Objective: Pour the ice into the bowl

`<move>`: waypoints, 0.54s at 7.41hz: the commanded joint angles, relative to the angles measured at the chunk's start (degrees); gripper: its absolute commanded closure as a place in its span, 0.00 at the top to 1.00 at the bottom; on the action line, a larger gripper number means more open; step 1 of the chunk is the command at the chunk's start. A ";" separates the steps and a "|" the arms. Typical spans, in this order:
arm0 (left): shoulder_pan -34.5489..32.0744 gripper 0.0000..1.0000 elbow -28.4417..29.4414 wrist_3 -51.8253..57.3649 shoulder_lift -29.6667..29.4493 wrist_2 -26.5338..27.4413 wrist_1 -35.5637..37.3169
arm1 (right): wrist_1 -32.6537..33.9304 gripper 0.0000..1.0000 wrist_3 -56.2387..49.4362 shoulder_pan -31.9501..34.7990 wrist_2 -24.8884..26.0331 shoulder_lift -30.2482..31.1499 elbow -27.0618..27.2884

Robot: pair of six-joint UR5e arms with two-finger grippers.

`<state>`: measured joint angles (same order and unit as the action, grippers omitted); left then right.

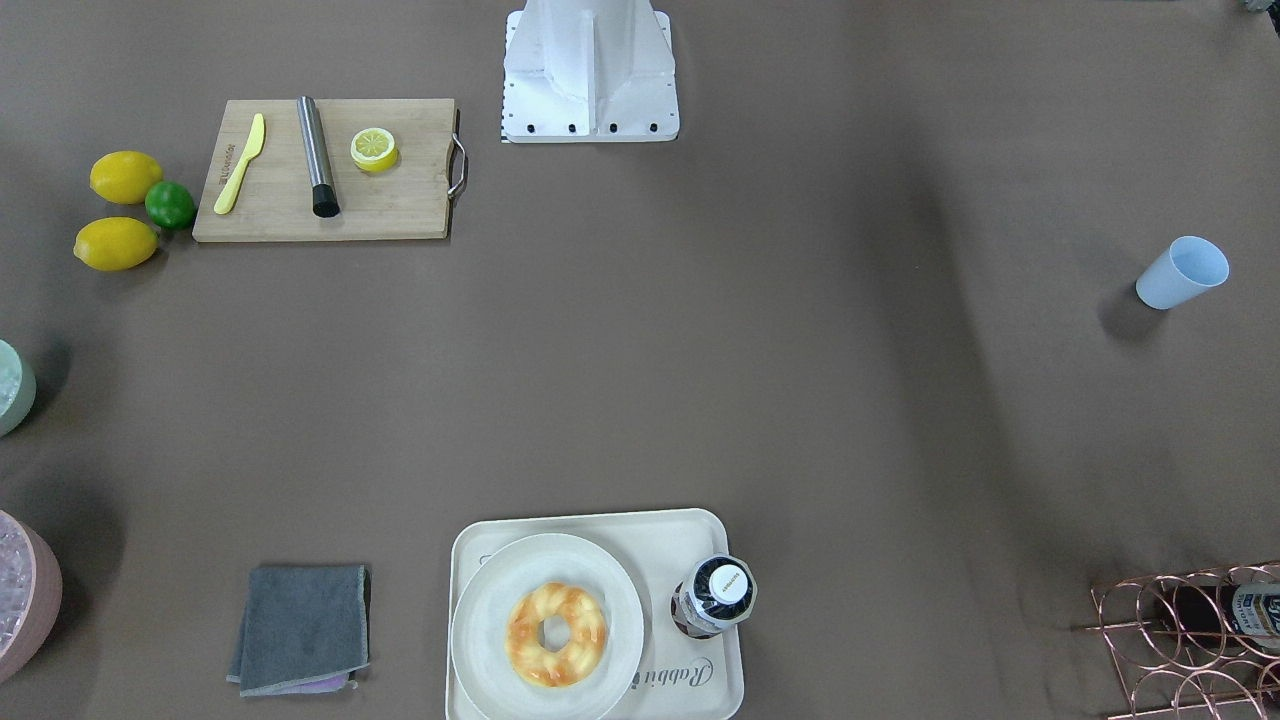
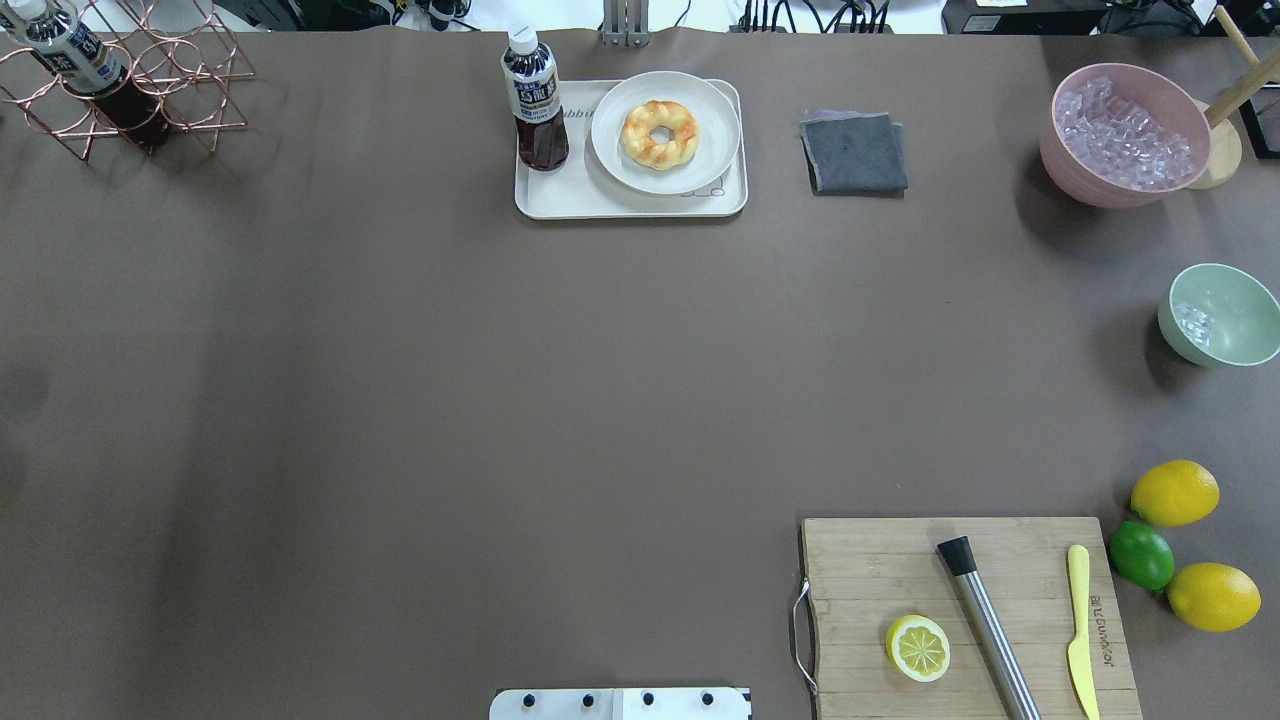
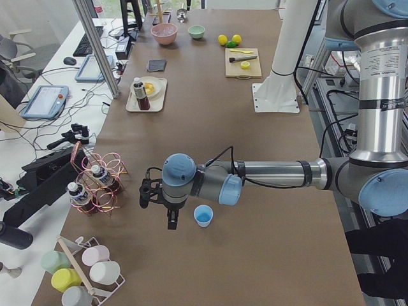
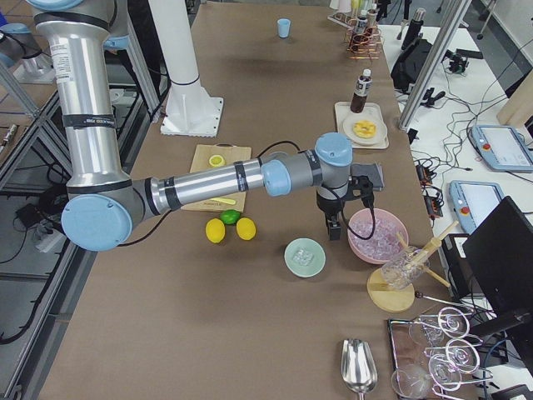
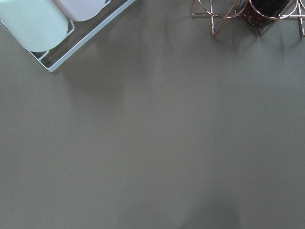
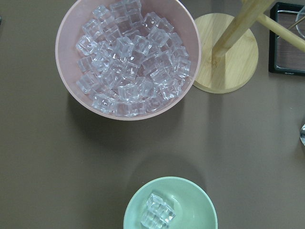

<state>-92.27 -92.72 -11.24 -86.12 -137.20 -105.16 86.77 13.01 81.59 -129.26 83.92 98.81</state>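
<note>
While the ice (image 6: 158, 211) is lying in the mint bowl (image 6: 198, 207) near the right edge of the table (image 2: 500, 400), the right gripper (image 4: 333, 229) is hanging over the gap between bowl and pink tub (image 2: 1090, 185), and the left gripper (image 3: 171, 223) is hovering beside the blue cup (image 3: 203, 215) near the left edge; whether their jaws are parted, I cannot tell.

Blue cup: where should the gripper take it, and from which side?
Grip the blue cup across its side wall, just above mid-height. Come in level from the left gripper's side. The cup stands upright with its mouth up and widens toward the rim, so a side clamp likely won't slide off.
</note>
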 commanded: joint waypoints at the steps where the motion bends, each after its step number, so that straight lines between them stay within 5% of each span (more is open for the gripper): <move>1: 0.07 0.97 -0.01 -0.01 -0.54 0.00 0.04 | 7.44 0.99 3.06 0.94 0.59 0.10 5.86; 4: 0.07 0.97 -0.09 -0.01 -0.54 0.00 0.04 | 7.19 0.99 3.43 1.46 -0.46 1.68 4.64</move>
<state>-92.19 -92.73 -11.22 -86.70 -137.20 -105.12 94.04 16.65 82.84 -128.96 84.84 104.24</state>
